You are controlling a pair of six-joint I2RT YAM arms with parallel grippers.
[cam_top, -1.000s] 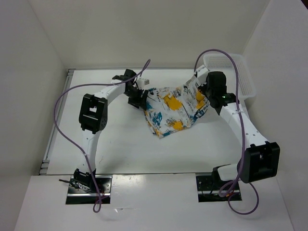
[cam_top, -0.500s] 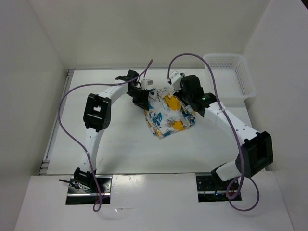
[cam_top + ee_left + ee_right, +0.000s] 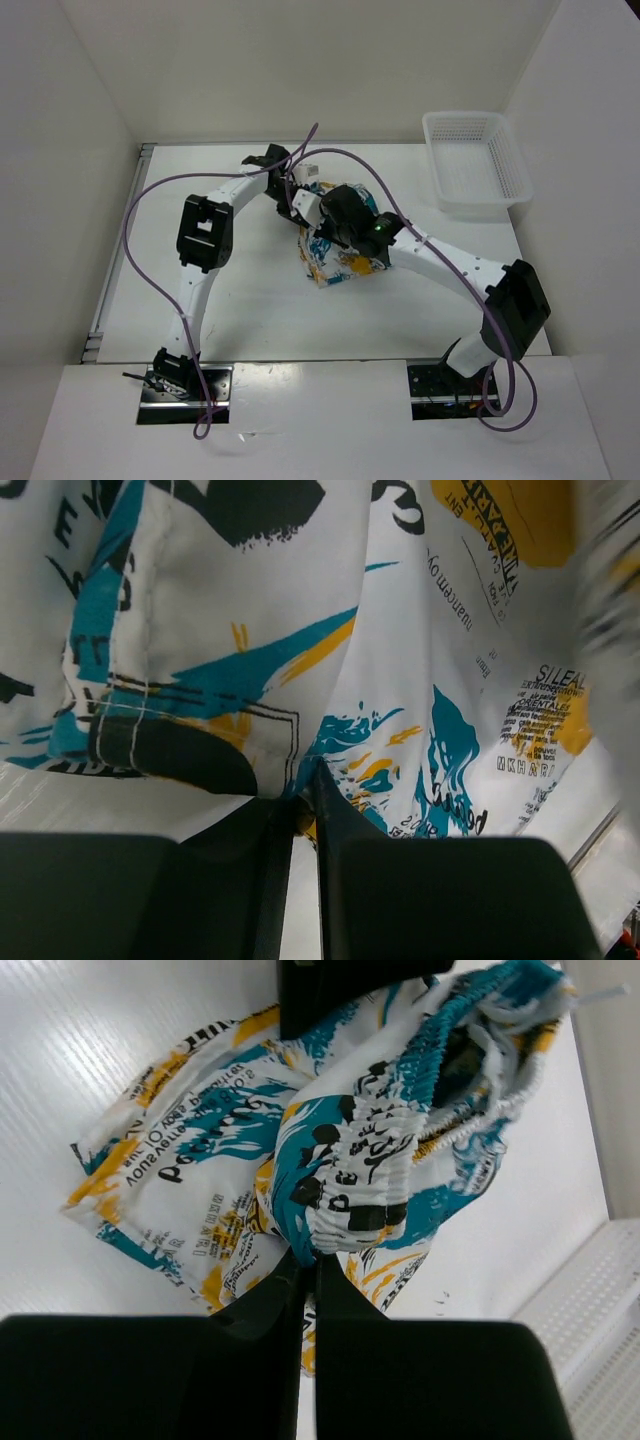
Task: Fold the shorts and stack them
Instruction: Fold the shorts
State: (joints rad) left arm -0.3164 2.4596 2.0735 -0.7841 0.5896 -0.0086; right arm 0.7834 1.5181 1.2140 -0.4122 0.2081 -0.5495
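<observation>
Shorts, far centre: bunched mid-fold, not yet stacked. Left gripper, right gripper: each clenched on them.

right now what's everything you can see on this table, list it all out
shorts: one pair, white with yellow-orange and teal patches and dark lettering, bunched at the middle of the table
mesh basket: one, white plastic, far right corner of the table, apart from the shorts
table: one, white, walled in by white panels
cables: two, purple, one looping along each arm
arms: two, white with black joints, both reaching in to the shorts
left claw: black, closed on an edge of the shorts
right claw: black, shut on the elastic waistband of the shorts
</observation>
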